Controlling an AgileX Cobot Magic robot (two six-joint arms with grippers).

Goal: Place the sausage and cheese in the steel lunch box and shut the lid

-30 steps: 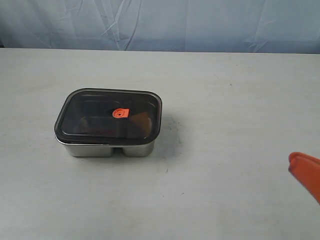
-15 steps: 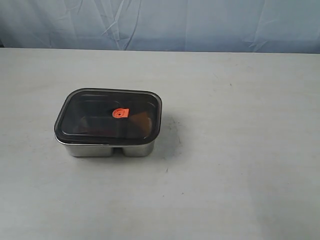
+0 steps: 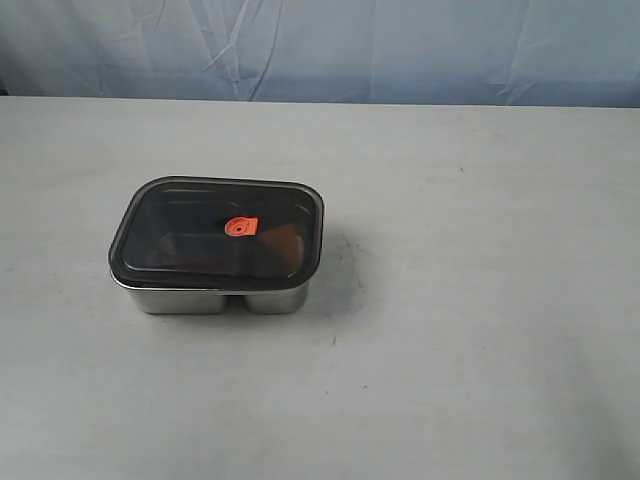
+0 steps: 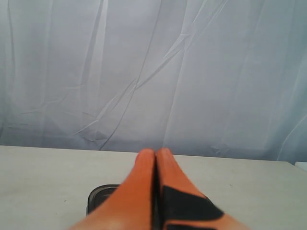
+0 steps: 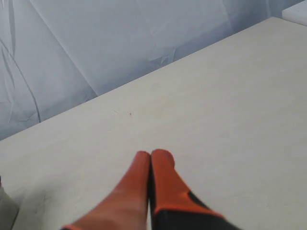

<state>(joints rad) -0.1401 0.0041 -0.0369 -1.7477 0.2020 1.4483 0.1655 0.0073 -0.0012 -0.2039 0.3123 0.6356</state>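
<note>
Presently on record, item by item.

Item one: my left gripper [image 4: 154,154]. Its orange fingers [image 4: 139,191] carry black pads, and the tips are pressed flat together with nothing between them. It hangs above the table [image 4: 43,177] and points toward the pale cloth backdrop [image 4: 144,72]. A dark corner of the lid [image 4: 101,195] shows just beside and beneath the fingers.

Item two: my right gripper [image 5: 151,155]. It is of the same orange make, with the tips closed on each other and nothing held. It is poised over bare tabletop, well apart from item one's charge.

Item three: the steel lunch box [image 3: 215,298]. It is shiny with rounded corners and sits flat on the table, left of centre in the exterior view. A seam in its near wall marks two compartments.

Item four: the lid. It is dark and tinted, and is seated squarely on the box, covering the whole rim. A small orange valve [image 3: 241,227] sits near its middle.

Item five: contents, seen only dimly through the tint. An orange-brown shape [image 3: 287,244] lies under the right part of the lid. A darker reddish-brown shape [image 3: 165,256] lies toward the left. What each one is I cannot tell.

Item six: the table itself. It is off-white and lightly scuffed, with a faint grey shadow to the right of the box.
</note>
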